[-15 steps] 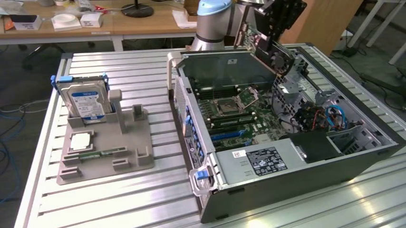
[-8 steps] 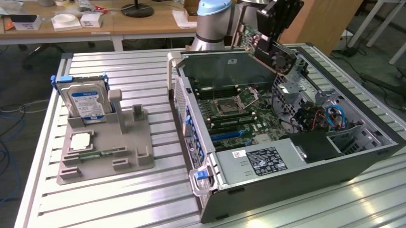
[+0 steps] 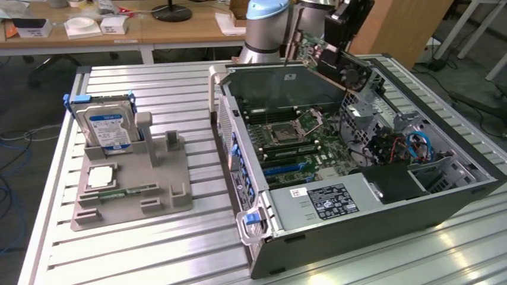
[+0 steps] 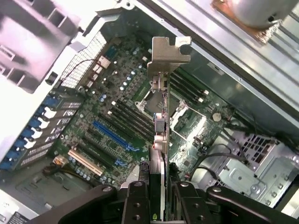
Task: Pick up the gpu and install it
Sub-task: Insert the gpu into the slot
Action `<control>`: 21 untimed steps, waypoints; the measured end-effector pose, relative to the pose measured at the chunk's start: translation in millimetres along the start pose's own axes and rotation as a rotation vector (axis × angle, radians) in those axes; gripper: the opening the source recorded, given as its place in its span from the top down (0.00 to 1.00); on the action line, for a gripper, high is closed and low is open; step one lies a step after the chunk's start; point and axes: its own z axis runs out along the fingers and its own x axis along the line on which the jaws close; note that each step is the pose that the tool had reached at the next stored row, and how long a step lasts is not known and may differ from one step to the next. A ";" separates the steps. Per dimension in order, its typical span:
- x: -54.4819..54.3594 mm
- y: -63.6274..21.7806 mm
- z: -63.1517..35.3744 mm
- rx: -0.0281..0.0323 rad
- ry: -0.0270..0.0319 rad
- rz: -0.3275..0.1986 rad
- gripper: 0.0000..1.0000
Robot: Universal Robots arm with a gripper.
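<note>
The gpu (image 3: 331, 54) hangs in the upper part of the exterior view, toward the exterior view's right, above the far rim of the open computer case (image 3: 357, 237). It is tilted and touches nothing below. The jaws are closed partway on it, pressing its two flat faces. In the wrist view the gpu (image 4: 161, 140) stands edge-on between the two black fingers (image 4: 135, 200), and its stepped, bare-metal end bracket (image 4: 169, 51) points away from them, over the motherboard (image 4: 112, 107).

The card is a thin green circuit board with a black shroud on one face. The case is dark sheet metal lying on its side, with a square processor socket (image 3: 284, 132) near the middle of the board and a long blue slot (image 4: 111, 134) among black ones. A white label (image 3: 333, 202) on the grey box inside the case carries print too small to read.

At the exterior view's left, a grey moulded holder (image 3: 130, 196) rests on the ribbed aluminium desk (image 3: 158, 255). It holds a silver hard drive (image 3: 107, 127) upright, whose blue label I cannot read.
</note>
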 end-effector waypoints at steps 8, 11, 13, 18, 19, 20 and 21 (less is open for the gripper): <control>0.0 0.0 0.3 -0.0022 0.0048 -0.145 0.74; 0.0 0.0 0.5 -0.0030 0.0067 -0.200 0.74; 0.0 0.0 0.6 -0.0036 0.0078 -0.236 0.74; 0.0 0.0 0.9 -0.0050 0.0110 -0.328 0.74; 0.0 0.0 1.0 -0.0052 0.0115 -0.346 0.74; 0.0 0.0 1.1 -0.0055 0.0121 -0.364 0.74; 0.0 0.0 1.2 -0.0057 0.0127 -0.382 0.74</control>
